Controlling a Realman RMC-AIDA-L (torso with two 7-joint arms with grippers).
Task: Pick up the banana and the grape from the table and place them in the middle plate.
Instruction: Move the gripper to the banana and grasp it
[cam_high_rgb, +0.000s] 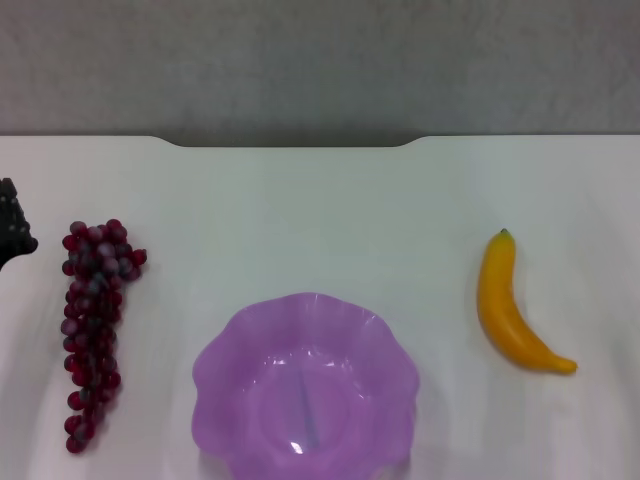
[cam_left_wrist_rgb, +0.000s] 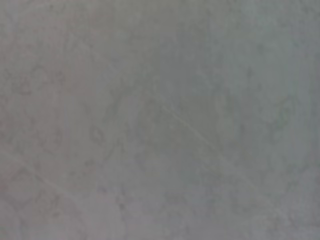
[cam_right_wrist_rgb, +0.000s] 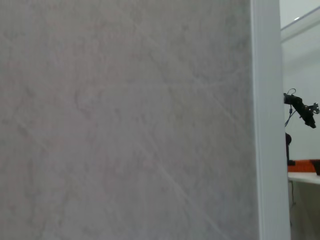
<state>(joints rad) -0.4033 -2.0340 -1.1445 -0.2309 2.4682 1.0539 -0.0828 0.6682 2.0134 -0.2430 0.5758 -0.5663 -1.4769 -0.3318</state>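
In the head view the grape (cam_high_rgb: 93, 330), a long dark red-purple bunch, lies on the left of the white table (cam_high_rgb: 320, 210). On the right lies the banana (cam_high_rgb: 510, 308), yellow-orange with its dark tip pointing away from me. The middle plate (cam_high_rgb: 226, 372), translucent purple with a scalloped rim, sits between them at the near edge and holds nothing. A black part of my left gripper (cam_high_rgb: 10, 228) pokes in at the far left edge, just left of the grape's top and apart from it. My right gripper is out of view. The left wrist view shows only a plain grey surface.
The table's far edge has a notch (cam_high_rgb: 295, 145), with a grey wall behind it. In the right wrist view a white vertical edge (cam_right_wrist_rgb: 267, 120) borders the grey surface, with a black stand (cam_right_wrist_rgb: 300, 107) far beyond.
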